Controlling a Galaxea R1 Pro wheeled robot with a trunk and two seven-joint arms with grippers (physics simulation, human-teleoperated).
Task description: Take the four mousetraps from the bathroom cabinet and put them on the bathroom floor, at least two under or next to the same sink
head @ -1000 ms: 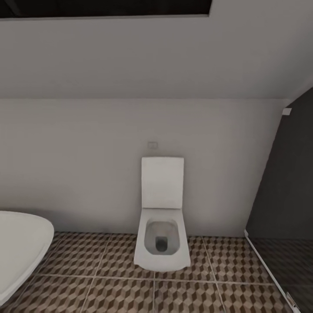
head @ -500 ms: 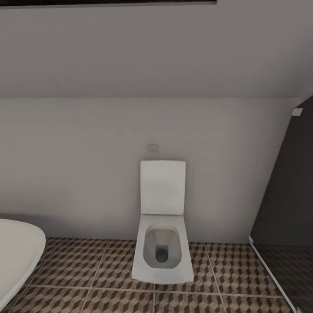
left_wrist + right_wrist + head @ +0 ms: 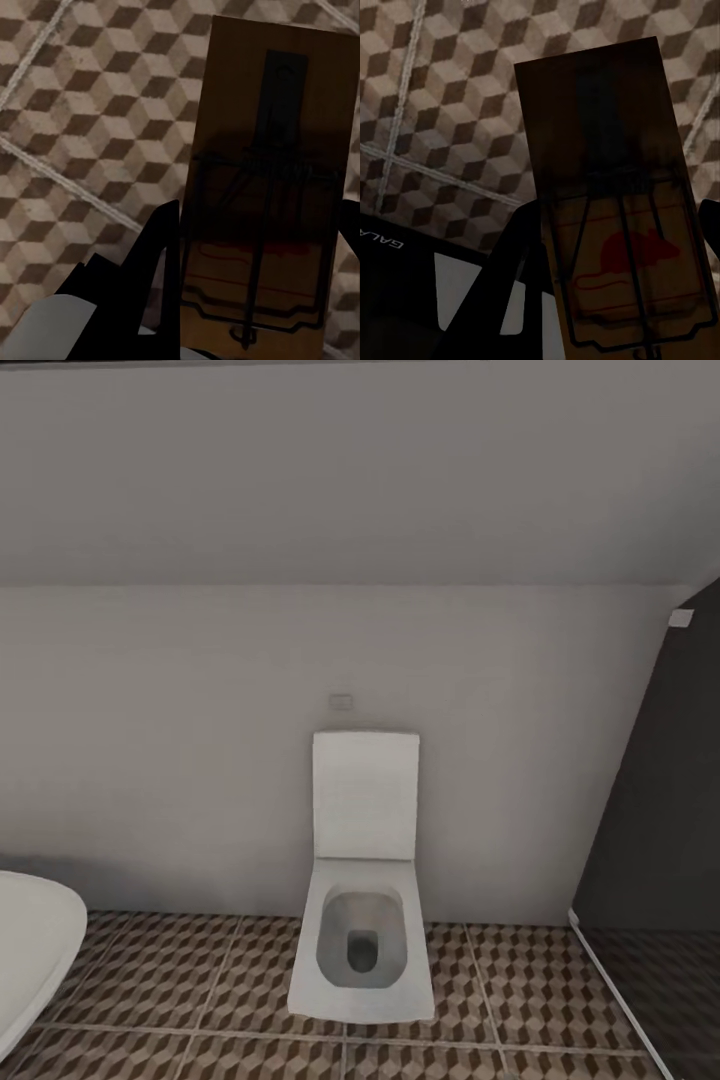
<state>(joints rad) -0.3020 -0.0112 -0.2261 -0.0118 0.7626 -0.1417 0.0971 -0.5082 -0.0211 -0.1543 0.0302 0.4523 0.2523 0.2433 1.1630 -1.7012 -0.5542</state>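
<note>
Between the left fingers, clamped by its near end: one trap, a brown board with dark wire and spring, long axis running straight out along the fingers and away from the wrist, far end free in the air. Same on the right: second trap pinched between the right fingers, red mouse print facing the camera near the grip, long axis again out along the fingers. Both grippers closed on their boards, then, neither released. Beyond each far end, well apart and not touching: floor, cube-patterned tile with pale grout, also under the right trap. Judged from this, the coming move turns on that gap between board and tile, each board hanging end-on above it, so lowering and laying flat probably needed before letting go. Neither arm plainly nearer to the tiles; cannot tell. Farther off, in the head view: white curved basin edge low on the left side, possibly the sink though not certain, a toilet against the wall, and a dark panel to the right. Cabinet and remaining traps left unplaced.
</note>
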